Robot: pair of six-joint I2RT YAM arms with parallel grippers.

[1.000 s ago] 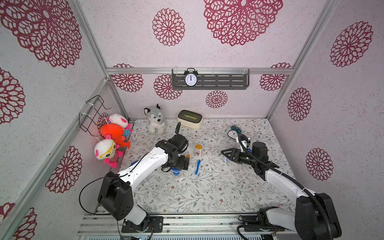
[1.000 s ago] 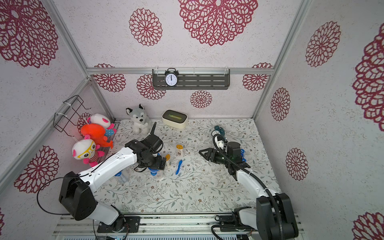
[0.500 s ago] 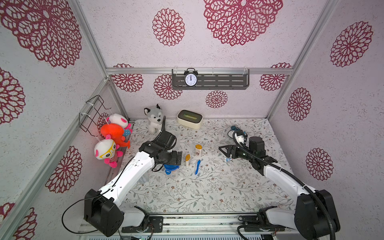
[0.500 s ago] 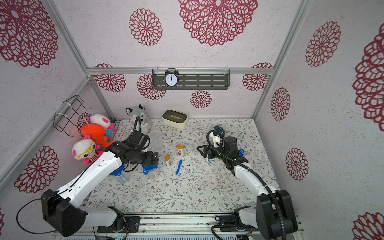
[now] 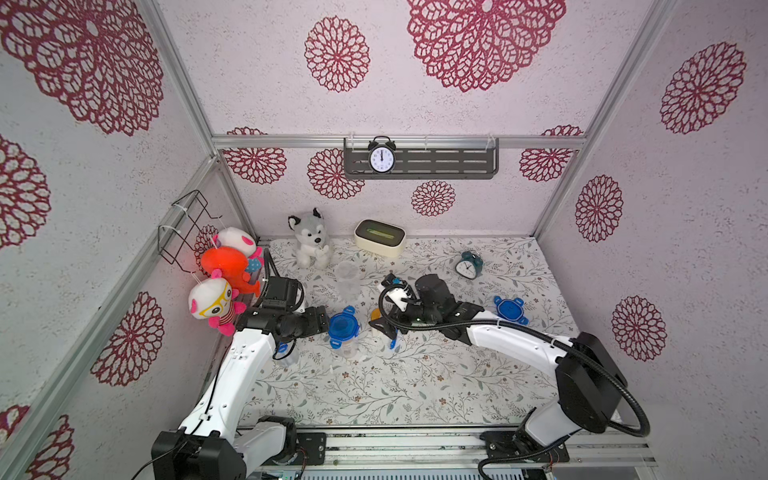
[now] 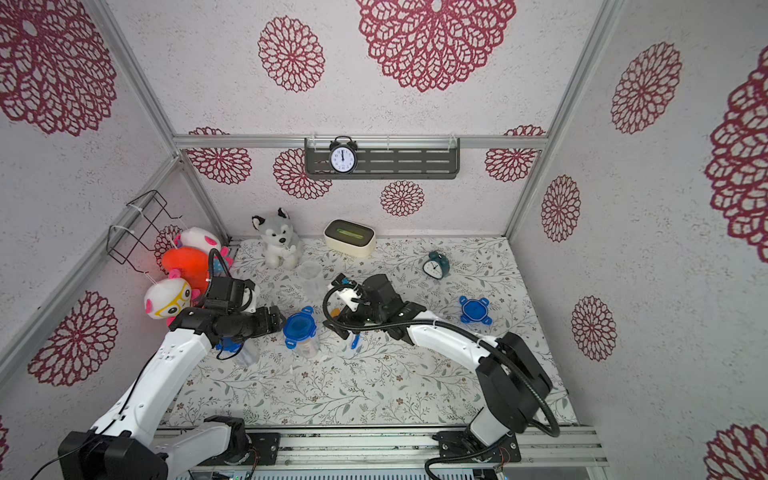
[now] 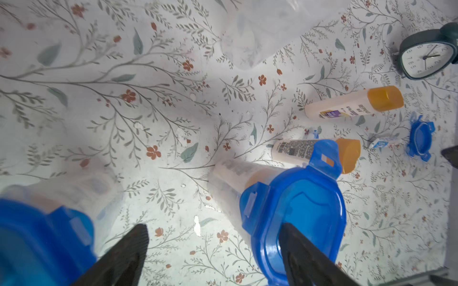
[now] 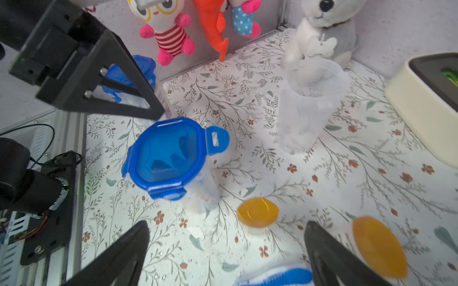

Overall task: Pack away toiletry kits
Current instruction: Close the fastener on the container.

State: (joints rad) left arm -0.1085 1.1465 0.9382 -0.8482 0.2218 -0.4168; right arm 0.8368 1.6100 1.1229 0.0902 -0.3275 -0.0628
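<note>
Standing wide apart, the fingers of the left hand (image 7: pixel 213 225) are seen with nothing clamped between them; only bare counter (image 7: pixel 148 111) shows in the gap. One finger is laid across the blue top of a lidded cup (image 7: pixel 297 215), though contact cannot be told. A second lidded cup (image 7: pixel 37 235), blurred, is found just outside the other finger.

The right hand (image 8: pixel 226 222) is also spread fully, and nothing is gripped. Between its fingers, clear of both, an upright bottle (image 8: pixel 257 215) with an orange cap is seen. A second bottle (image 8: pixel 379 245), blurred, is placed just outside one finger, and a blue toothbrush (image 8: pixel 275 276) is lying close beneath the hand. An empty cup (image 8: pixel 307 104) is set further ahead. In a top view, a loose lid (image 5: pixel 510 309) is seen well behind this hand, beside its arm.
</note>
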